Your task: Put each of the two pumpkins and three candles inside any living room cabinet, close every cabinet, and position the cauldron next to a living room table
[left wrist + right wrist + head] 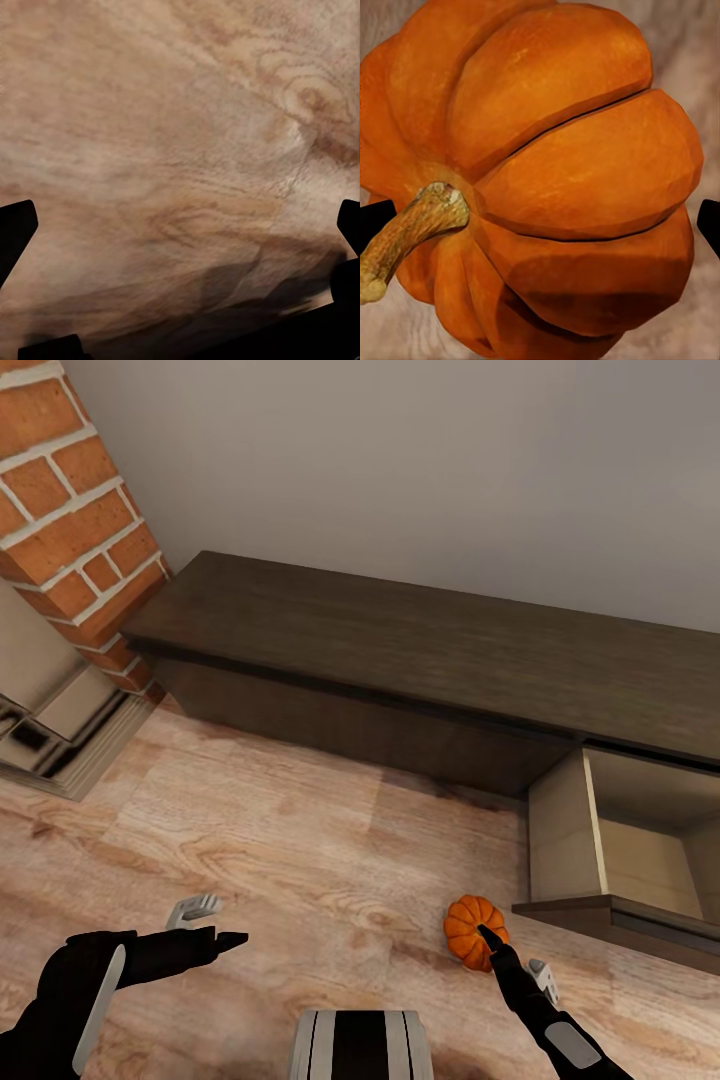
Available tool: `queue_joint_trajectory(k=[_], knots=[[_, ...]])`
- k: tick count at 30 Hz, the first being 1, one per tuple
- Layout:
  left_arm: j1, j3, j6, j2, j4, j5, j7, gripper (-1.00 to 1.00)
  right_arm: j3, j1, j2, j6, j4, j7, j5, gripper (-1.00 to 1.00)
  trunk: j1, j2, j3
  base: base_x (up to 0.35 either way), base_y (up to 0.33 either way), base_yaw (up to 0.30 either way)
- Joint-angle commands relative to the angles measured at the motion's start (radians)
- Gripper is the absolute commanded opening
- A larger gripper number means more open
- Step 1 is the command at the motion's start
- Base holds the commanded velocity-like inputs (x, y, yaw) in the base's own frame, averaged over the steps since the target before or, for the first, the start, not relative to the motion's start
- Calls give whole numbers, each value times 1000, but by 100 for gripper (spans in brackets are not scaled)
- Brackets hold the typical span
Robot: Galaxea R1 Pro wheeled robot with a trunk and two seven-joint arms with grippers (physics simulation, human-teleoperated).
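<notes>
Two black fingers (709,225) of our right gripper (492,942) are spread wide around the ribbed orange pumpkin (474,930), which sits on the pale wood-grain floor (300,860), just beside the open pale-lined drawer (640,860) of the long dark brown wooden cabinet (400,640). We judge it rigid, light and a bit slick, so grip across the broad ribs, not the woody stem (412,225). Our left gripper (225,938) hovers over bare floor, fingers spread, holding nothing.
</notes>
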Motion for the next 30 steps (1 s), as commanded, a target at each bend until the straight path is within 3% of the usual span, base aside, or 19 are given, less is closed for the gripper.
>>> queue_joint_trajectory(k=[1,7,8,30], knots=[[0,0,0,0,0,0,0,100,0,0,0,0,0,0,0,100,0,0,0,0,0,0],[0,0,0,0,0,0,0,100,0,0,0,-15,-1,0,1,100,0,0,0,0,0,0],[0,0,0,0,0,0,0,100,0,0,0,-16,0,0,1,-100,0,0,0,0,0,0],[0,0,0,-2,0,0,0,100,0,0,0,-20,-1,0,2,-100,-1,0,8,0,0,0]])
